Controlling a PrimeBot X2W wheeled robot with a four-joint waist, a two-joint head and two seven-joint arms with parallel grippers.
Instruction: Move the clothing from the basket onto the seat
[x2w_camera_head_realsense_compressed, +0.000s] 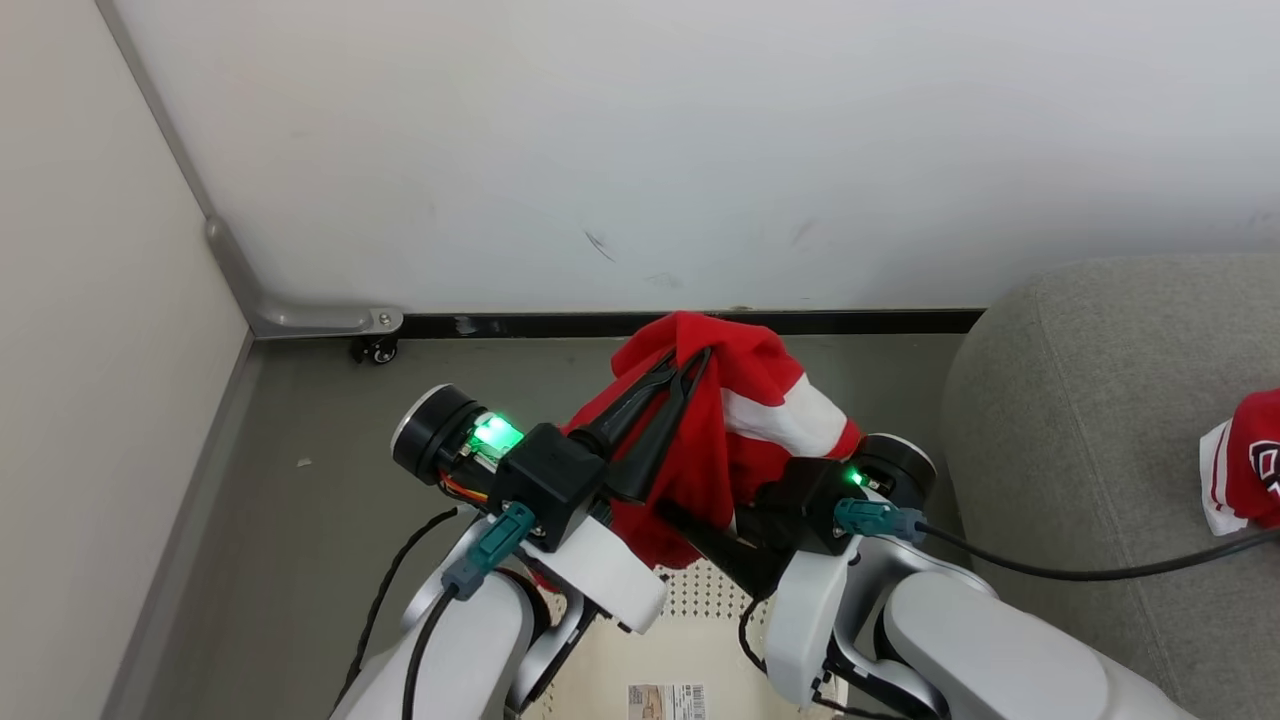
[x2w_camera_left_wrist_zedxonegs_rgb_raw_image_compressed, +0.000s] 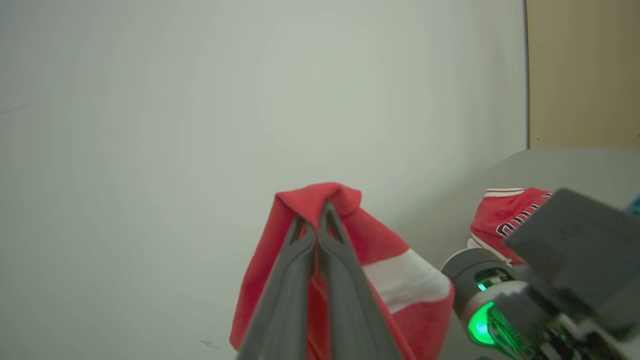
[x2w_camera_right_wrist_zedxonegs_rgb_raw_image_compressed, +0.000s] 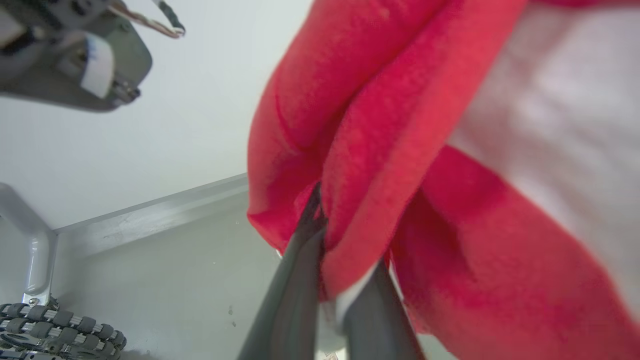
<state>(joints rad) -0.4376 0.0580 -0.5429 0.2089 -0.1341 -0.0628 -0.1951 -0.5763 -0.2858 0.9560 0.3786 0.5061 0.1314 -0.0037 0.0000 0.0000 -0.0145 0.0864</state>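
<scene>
Head view: held the red garment up by its top fold in the clenched left gripper, above the basket, left of the seat bearing a second garment. Left wrist view: pressed both fingers together on that fold. Right wrist view: pinched a lower fold in the right gripper; probably risked a slip on the way to the seat, from so thin a bite of soft cloth.

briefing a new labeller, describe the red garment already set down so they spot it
Start at the big grey seat on the head view's right. On it, at the picture's right edge, lies a crumpled red garment with white trim and dark lettering. Unlike the other red garment, hanging above the basket, it rests there.
</scene>
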